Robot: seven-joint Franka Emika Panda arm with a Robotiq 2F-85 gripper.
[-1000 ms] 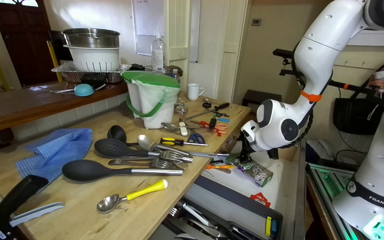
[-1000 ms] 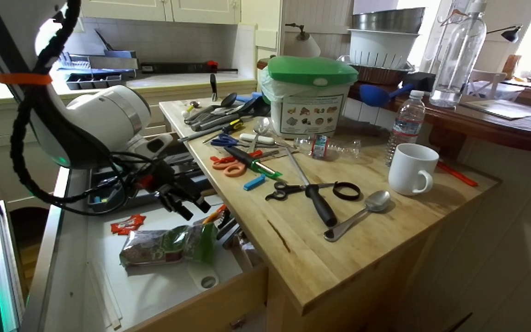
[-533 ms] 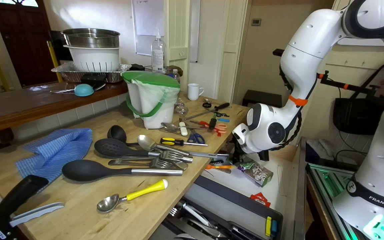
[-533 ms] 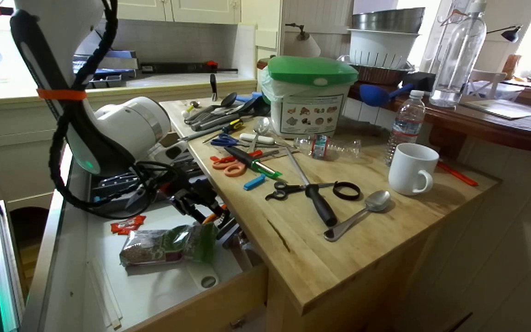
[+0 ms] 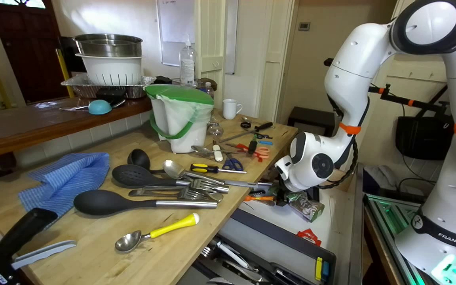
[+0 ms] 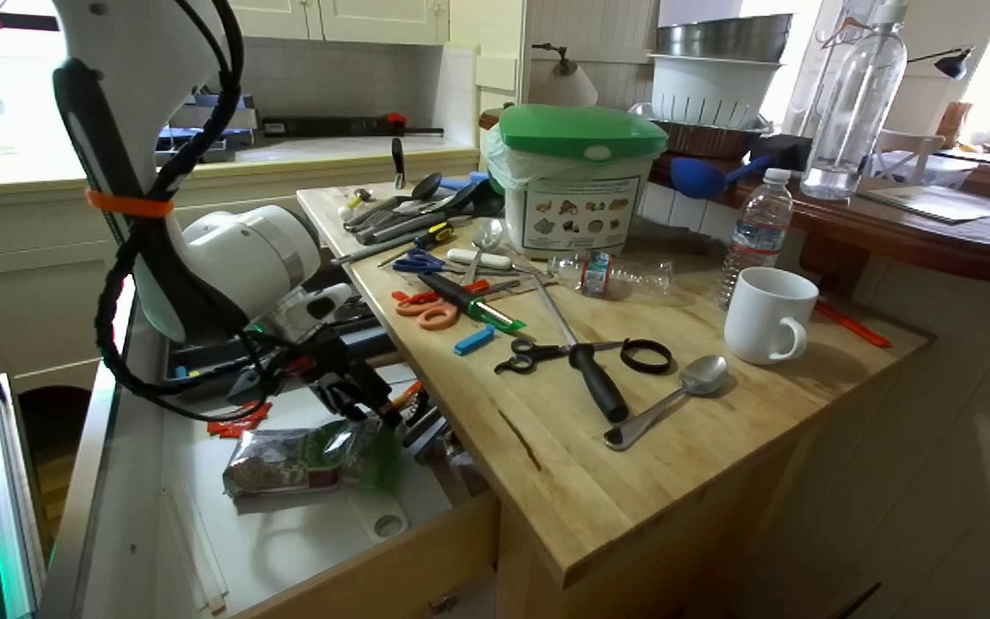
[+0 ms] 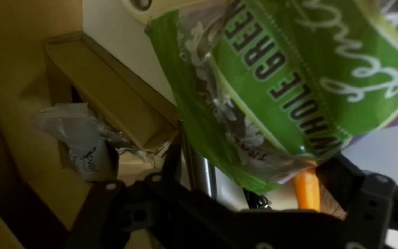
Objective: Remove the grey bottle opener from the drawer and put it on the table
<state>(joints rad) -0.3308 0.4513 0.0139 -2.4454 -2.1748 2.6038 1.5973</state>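
Two fingers (image 7: 340, 176) of the gripper (image 7: 256, 164) stand spread wide in the wrist view, with the end of the green bag (image 7: 282, 86) showing between them. They look released; whether either one touches the bag, I cannot tell. In an exterior view the gripper (image 6: 375, 418) hangs at the bag's green end, inside the drawer (image 6: 409, 563). In an exterior view the white arm (image 5: 307, 164) blocks most of the gripper, above the bag.

The grey bottle opener I cannot pick out for certain; grey tools (image 6: 426, 432) lie heaped in the drawer just beside the bag, by the table (image 6: 598, 490). An orange handle (image 7: 308, 190) sticks out next to the bag, seen between the fingers. A shiny metal piece (image 7: 202, 173) lies at the bag's edge, near one finger.

Only the wrist view makes the words "WHOLE GREEN" readable on the bag, and it gives a clear look at a cardboard box (image 7: 116, 93) near the bag, with a plastic packet (image 7: 90, 155) against it. A pale handle (image 6: 379, 514) with a round hole pokes out from under the bag in an exterior view; the wrist view catches just the holed end. Both exterior views show a red packet (image 5: 309, 236) near the bag's brown end, outside the wrist view.
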